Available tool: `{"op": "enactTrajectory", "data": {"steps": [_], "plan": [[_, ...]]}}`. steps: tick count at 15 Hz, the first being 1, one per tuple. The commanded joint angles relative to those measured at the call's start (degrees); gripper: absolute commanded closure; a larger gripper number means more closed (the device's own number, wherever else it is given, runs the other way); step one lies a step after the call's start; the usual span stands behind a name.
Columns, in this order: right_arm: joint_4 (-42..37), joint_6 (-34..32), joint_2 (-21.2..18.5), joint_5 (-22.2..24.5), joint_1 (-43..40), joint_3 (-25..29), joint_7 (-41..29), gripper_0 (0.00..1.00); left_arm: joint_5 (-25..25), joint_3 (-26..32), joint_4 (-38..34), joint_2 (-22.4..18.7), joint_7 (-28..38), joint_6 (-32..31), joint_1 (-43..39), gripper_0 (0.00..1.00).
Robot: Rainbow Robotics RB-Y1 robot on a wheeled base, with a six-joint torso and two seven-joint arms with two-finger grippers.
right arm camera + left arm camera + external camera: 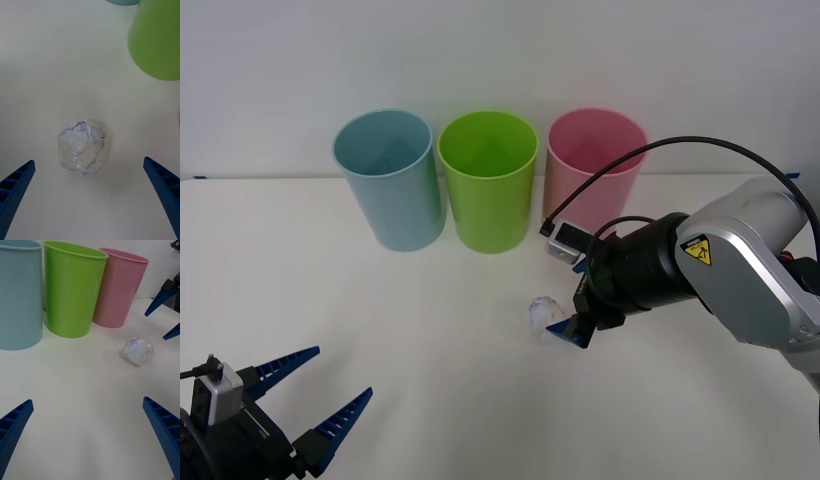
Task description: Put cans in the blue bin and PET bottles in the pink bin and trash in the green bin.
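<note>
White table [430,350]; three tall cup-shaped bins stand in a row along its far side, upright, mouths open; the blue bin [388,180] on the robot's left, the green bin [489,180] in the middle, the pink bin [592,170] on the right; neighbouring bins nearly touch at the rims; from the front view each interior looks bare, though the bottoms are not fully seen.

The trash [542,315], a small crumpled wad of white paper wrapped in clear film with shiny facets, lies on the table in front of the gap between the green and pink bins, apart from both; nothing grips it.

Right gripper [565,328] reaches in from the right, well above the table, just beside the wad on its right side; in the right wrist view the two blue ribbed fingers [15,187] are spread wide, one at each lower corner, with the wad [81,152] lying between and ahead of them, untouched; the green bin's wall [157,41] shows further off in that same view.

Left gripper [310,395] sits at the near left corner of the table, well apart from the wad and bins; its fingers [13,422] are also spread wide and empty; its wrist camera looks across the table at all three bins, the wad [138,351], and the other arm's blue fingers [161,300] near it.
</note>
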State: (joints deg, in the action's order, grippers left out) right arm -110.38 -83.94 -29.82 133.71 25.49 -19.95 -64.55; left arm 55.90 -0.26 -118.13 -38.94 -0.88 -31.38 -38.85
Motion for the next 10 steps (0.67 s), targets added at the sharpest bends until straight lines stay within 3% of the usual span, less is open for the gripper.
{"op": "enactTrajectory", "data": {"steps": [1,10], "plan": [[1.84,0.01,1.25,0.59,-0.09,-0.18,0.39,0.00,0.00,0.00,0.00,0.00,0.00,0.00,0.00,0.00],[6.58,0.36,5.47,4.81,0.00,-0.97,1.62,0.00,0.00,0.00,0.00,0.00,0.00,0.00,0.00,0.00]]}}
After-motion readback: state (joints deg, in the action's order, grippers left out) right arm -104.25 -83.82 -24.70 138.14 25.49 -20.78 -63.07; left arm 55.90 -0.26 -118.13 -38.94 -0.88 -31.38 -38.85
